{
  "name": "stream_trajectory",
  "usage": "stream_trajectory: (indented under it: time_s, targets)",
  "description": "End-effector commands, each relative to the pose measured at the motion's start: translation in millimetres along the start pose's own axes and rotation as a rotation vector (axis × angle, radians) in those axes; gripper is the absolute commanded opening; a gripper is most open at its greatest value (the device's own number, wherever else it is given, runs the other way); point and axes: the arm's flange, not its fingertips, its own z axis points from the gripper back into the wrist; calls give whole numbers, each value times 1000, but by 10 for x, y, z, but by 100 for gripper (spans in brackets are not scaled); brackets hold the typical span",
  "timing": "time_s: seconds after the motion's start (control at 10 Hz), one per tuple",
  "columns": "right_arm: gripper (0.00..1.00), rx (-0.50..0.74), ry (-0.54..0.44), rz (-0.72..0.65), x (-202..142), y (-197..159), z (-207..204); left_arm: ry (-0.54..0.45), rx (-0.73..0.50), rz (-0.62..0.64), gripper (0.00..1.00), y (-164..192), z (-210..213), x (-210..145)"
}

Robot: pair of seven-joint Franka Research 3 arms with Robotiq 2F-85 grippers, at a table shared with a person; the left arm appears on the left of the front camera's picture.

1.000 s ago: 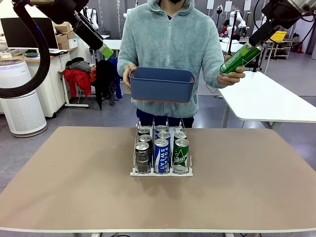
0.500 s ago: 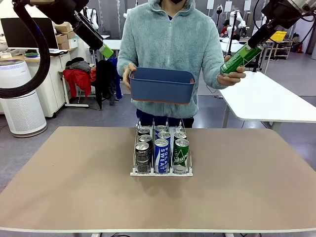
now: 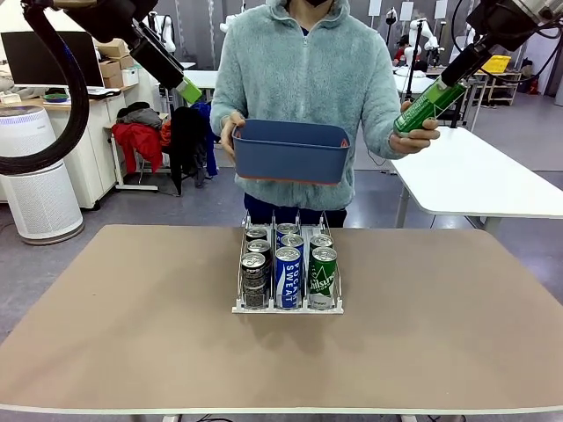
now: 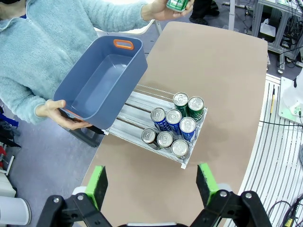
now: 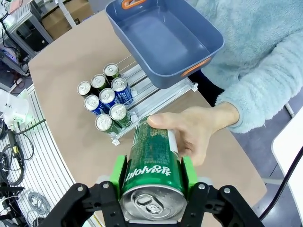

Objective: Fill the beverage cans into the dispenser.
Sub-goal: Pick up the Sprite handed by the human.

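Note:
High at the right, my right gripper is shut on a green beverage can; in the right wrist view its green pads press both sides of that can. The person's hand still holds the can's lower end. The dispenser stands mid-table with several cans in its three lanes: dark ones left, blue-and-white ones middle, green ones right. My left gripper hangs open and empty high at the left, looking down on the dispenser.
The person at the far side holds an empty dark blue bin above the dispenser's back end with the other hand. A white table stands behind at the right. The brown tabletop lies bare around the dispenser.
My right gripper has shut on the green can that the person holds up. The bin and can have shifted only slightly. The left arm has not moved.

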Motion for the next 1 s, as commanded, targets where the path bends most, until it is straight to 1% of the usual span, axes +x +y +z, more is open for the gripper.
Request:
stream_trajectory:
  time_s: [0.0, 0.1, 0.2, 0.3, 0.9]
  targets:
    - [0, 24, 7, 23, -54, 15, 4, 5, -5, 1, 100, -5, -14, -20]
    - [0, 19, 5, 25, -50, 30, 1, 5, -5, 1, 100, -5, -14, -20]
    - [2, -15, 19, -1, -27, 35, -14, 5, -5, 1, 100, -5, -14, -20]
    - [2, 6, 4, 8, -5, 7, -5, 5, -5, 1, 100, -5, -14, -20]
    - [2, 6, 4, 8, -5, 7, -5, 5, -5, 1, 100, -5, -14, -20]
